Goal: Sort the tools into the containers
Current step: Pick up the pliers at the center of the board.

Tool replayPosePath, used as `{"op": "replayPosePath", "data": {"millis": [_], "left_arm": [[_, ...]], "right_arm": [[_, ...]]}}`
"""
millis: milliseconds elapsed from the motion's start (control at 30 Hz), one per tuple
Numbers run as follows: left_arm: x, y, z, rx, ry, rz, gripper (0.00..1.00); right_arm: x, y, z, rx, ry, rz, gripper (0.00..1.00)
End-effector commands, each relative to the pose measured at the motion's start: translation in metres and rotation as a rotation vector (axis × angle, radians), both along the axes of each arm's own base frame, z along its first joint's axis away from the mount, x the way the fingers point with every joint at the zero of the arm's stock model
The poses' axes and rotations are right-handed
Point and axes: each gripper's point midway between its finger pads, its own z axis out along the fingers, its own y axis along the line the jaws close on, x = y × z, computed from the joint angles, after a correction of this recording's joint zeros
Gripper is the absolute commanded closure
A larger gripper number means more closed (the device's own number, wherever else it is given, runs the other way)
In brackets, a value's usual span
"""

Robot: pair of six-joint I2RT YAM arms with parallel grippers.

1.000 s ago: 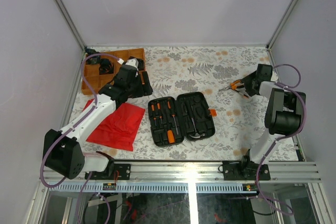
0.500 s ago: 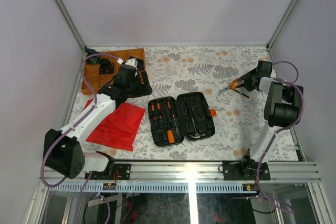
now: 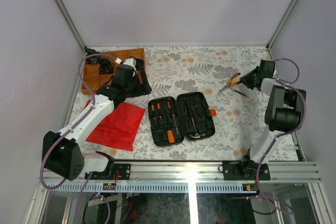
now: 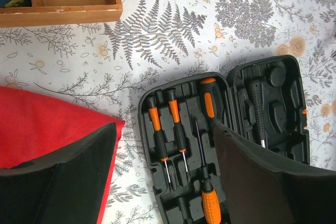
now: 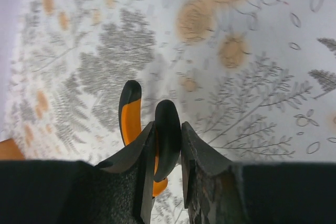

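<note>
The change is on the right side. A second ago the right pincer (image 5: 168,129) stood wider around the orange-handled pliers (image 3: 232,81); now its fingers have drawn in, and the right wrist view shows them pressed against both sides of one black-tipped handle. The other handle, orange on its inner face, splays out to the left of the grip. So the right pincer is clenched on the pliers, gripping a single handle rather than both. In the top view the pliers have also crept slightly toward the far side of the desk (image 3: 178,66). Whether they are clear of the flowered surface I cannot tell.

The pliers are still on the right side of the desk, well apart from the open black tool case (image 4: 286,85) in the middle. Several screwdrivers (image 4: 157,124) already lie in its slots.

The left pincer (image 3: 143,85) has not changed. It hangs released, fingers wide, near the wooden tray (image 4: 73,13) and the red cloth (image 4: 47,124), looking down on the case.

For the task, the pick looks made, and carrying the pliers to the case is likely next. A one-handle grip may let them swing or pivot on the way.
</note>
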Motion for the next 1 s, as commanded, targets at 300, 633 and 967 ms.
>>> {"op": "replayPosePath", "data": {"millis": [300, 633, 967], "left_arm": [[-0.008, -0.017, 0.050, -0.155, -0.201, -0.126, 0.23], [-0.010, -0.027, 0.047, -0.193, -0.188, -0.176, 0.23], [-0.009, -0.027, 0.042, -0.193, -0.167, -0.173, 0.23]], "right_arm": [[-0.015, 0.060, 0.182, -0.174, -0.433, 0.431, 1.00], [-0.087, 0.190, 0.154, -0.240, -0.277, 1.086, 1.00], [-0.127, 0.221, 0.105, -0.234, -0.112, 1.262, 1.00]]}}
